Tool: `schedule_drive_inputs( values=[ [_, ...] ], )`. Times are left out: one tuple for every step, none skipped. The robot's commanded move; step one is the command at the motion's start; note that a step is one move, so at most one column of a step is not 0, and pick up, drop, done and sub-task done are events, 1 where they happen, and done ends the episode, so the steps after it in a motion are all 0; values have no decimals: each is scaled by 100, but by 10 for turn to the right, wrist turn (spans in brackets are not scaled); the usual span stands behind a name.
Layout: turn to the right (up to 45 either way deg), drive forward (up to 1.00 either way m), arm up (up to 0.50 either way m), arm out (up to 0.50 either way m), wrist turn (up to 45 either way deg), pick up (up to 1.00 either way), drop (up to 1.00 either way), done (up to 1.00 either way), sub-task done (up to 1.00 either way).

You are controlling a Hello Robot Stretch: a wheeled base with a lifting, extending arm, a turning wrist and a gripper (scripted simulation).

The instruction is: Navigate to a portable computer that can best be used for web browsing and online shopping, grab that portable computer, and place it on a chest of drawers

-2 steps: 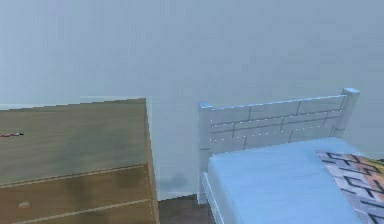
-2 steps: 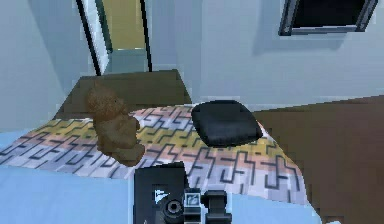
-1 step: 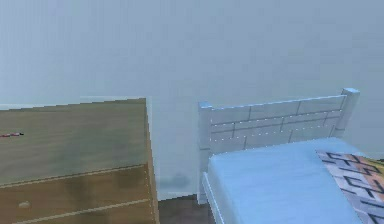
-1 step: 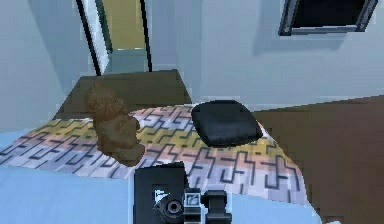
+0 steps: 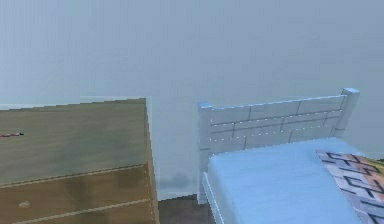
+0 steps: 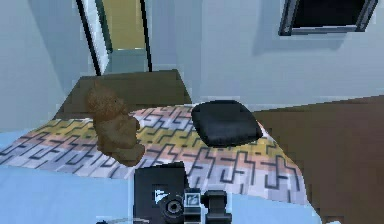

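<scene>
Wooden chest of drawers (image 5: 75, 160), upright (drawers shut), fwd view's left

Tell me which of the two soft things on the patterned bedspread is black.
The cushion, lying flat right of the teddy bear, which is brown and sits upright.

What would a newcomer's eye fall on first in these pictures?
Likely the brown teddy bear on the patterned blanket, with a black cushion to its right in the arm side view. In the forward view, a wooden dresser stands at the lower left, beside a white headboard.
</scene>
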Motion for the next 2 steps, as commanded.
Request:
schedule_drive_inputs(
  values=[
    [0,0,0,0,450,0,0,0,0],
    [0,0,0,0,60,0,0,0,0]
  ],
)
